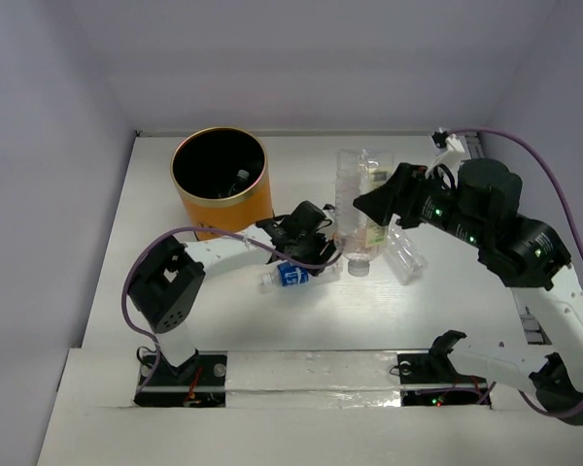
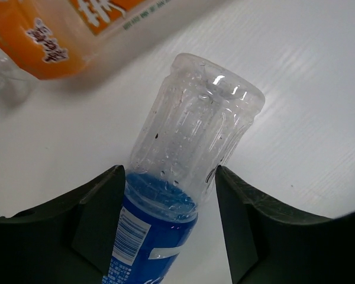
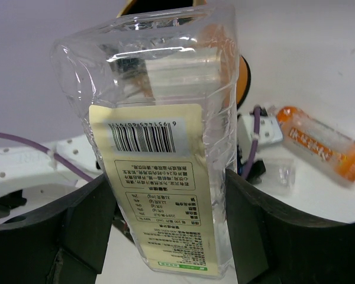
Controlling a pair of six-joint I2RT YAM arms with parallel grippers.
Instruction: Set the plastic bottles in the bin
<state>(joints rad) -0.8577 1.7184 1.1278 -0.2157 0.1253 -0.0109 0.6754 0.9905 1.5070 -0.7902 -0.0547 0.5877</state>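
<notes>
The orange bin (image 1: 221,199) stands at the back left, with a bottle inside it. My left gripper (image 1: 306,254) is low over the table. Its fingers (image 2: 100,207) are open on either side of a blue-labelled clear bottle (image 2: 183,154), which also shows in the top view (image 1: 290,277). My right gripper (image 1: 369,206) is shut on a cream-labelled clear bottle (image 3: 160,118) and holds it above the table, to the right of the bin. An orange-labelled bottle (image 3: 325,148) lies on the table. It is also in the left wrist view (image 2: 53,35).
A clear unlabelled bottle (image 1: 406,254) lies right of centre, under my right arm. A purple cable (image 1: 165,243) loops along the left arm. White walls close the table at the back and on both sides.
</notes>
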